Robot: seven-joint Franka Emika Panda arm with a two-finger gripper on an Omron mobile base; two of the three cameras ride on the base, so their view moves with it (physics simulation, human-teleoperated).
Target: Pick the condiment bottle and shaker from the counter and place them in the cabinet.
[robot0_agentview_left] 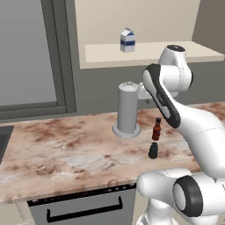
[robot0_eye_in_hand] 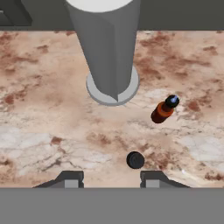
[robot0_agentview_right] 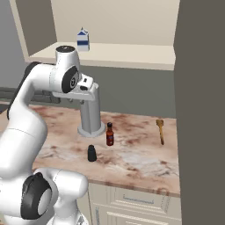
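The condiment bottle (robot0_agentview_left: 156,129) (robot0_agentview_right: 109,134) (robot0_eye_in_hand: 164,110), slim and red-brown with a black cap, stands upright on the marbled counter (robot0_agentview_left: 66,149) (robot0_agentview_right: 140,154). In front of it sits the squat black shaker (robot0_agentview_left: 153,150) (robot0_agentview_right: 91,153) (robot0_eye_in_hand: 135,160). My gripper (robot0_eye_in_hand: 112,179) hangs high above the counter and looks down; its fingertips stand apart with nothing between them. The shaker lies just above the right fingertip in the hand view. The cabinet (robot0_agentview_left: 176,52) (robot0_agentview_right: 132,52) is an open beige recess above the counter's back wall.
A tall grey cylinder (robot0_agentview_left: 127,110) (robot0_agentview_right: 90,114) (robot0_eye_in_hand: 107,43) stands just behind and left of the bottle. A blue-and-white milk carton (robot0_agentview_left: 127,40) (robot0_agentview_right: 83,39) sits on the cabinet shelf. A wooden utensil (robot0_agentview_right: 160,130) lies to the right. A dark panel (robot0_agentview_right: 202,110) borders the counter's right end.
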